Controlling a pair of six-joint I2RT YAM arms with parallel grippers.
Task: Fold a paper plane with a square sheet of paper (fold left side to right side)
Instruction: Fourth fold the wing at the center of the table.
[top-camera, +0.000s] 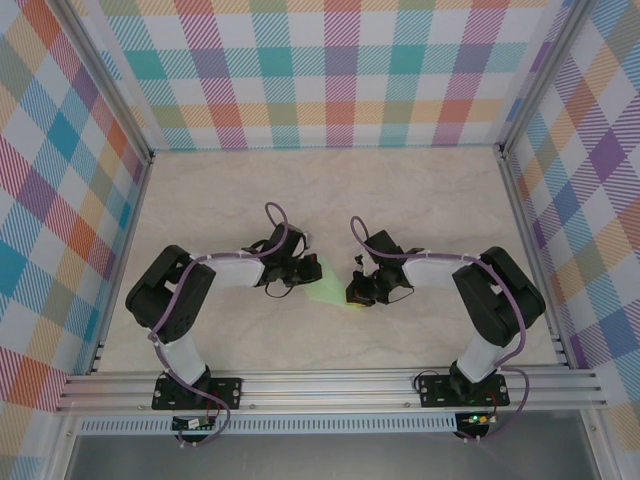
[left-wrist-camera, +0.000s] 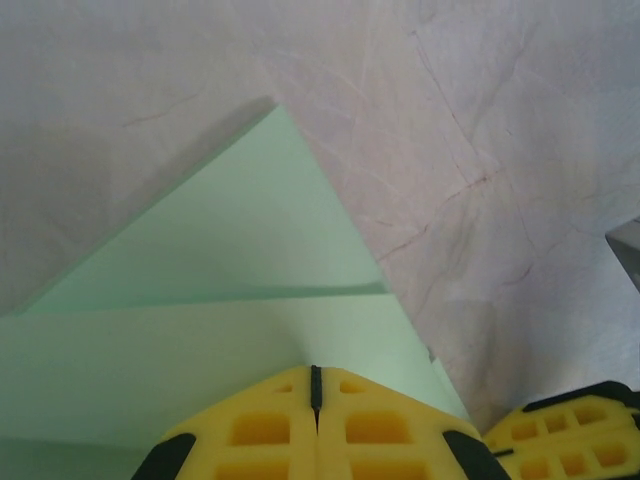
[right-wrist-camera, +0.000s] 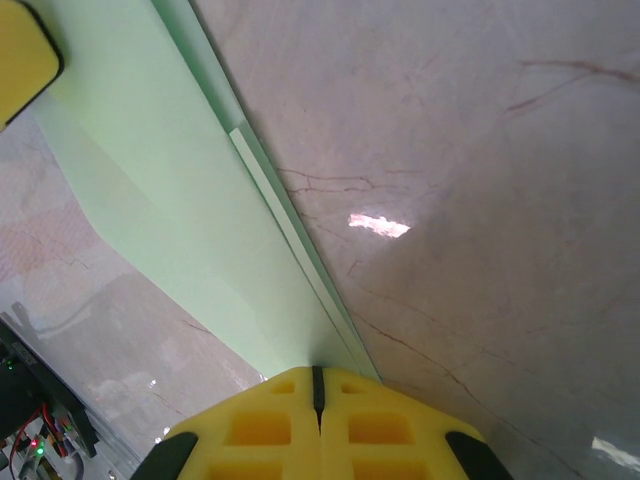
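Observation:
The pale green sheet of paper (top-camera: 328, 283) lies folded on the table between my two grippers. In the left wrist view the paper (left-wrist-camera: 230, 240) comes to a point at the top, and a crease runs across it. In the right wrist view the paper (right-wrist-camera: 170, 190) is a long layered band with stacked edges along its right side. My left gripper (left-wrist-camera: 316, 375) is shut, its yellow tips down on the paper's near part. My right gripper (right-wrist-camera: 318, 375) is also shut, tips at the paper's folded edge. Both the left gripper (top-camera: 300, 272) and the right gripper (top-camera: 360, 285) sit close together at mid-table.
The pale marbled tabletop (top-camera: 420, 200) is bare around the paper. Plaid walls (top-camera: 320, 70) and aluminium rails (top-camera: 330, 385) enclose it on all sides. The other arm's yellow finger (left-wrist-camera: 570, 440) shows at the left wrist view's lower right corner.

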